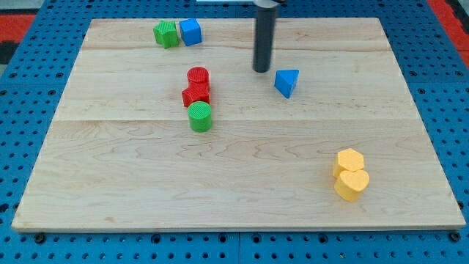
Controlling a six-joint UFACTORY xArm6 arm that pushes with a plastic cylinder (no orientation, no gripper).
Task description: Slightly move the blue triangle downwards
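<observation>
One tip seemingly clear of blue triangle.

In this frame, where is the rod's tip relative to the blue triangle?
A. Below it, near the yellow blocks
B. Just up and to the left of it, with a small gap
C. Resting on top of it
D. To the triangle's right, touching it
B: my tip sits just up and to the view's left of the blue triangle, with a sliver of board visible between them.
</observation>
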